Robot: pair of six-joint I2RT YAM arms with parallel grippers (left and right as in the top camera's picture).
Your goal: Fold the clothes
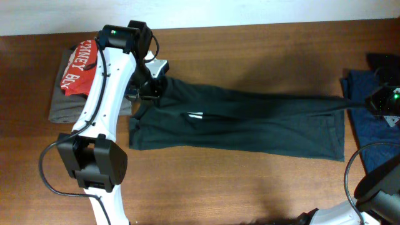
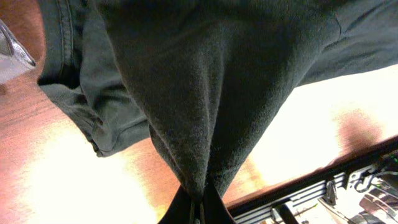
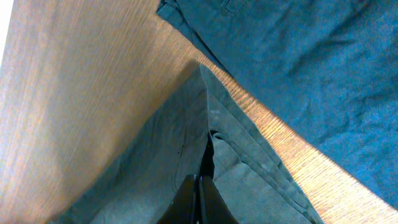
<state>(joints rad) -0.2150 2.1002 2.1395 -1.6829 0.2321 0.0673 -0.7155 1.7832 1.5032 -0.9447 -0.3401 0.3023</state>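
Both left fingers and right fingers pinch opposite ends of the stretched T-shirt.

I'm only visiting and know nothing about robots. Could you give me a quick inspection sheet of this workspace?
Surface: brown wooden table.
Job's things: dark T-shirt stretched long across the table between both hands.
Clutter: red tee lying on a grey garment at one end; blue garments at the other.
Hands: left hand and right hand each shut on the shirt's cloth.
Cables: black cable loops beside the left arm; another beside the right.
Surroundings: white wall behind the table.
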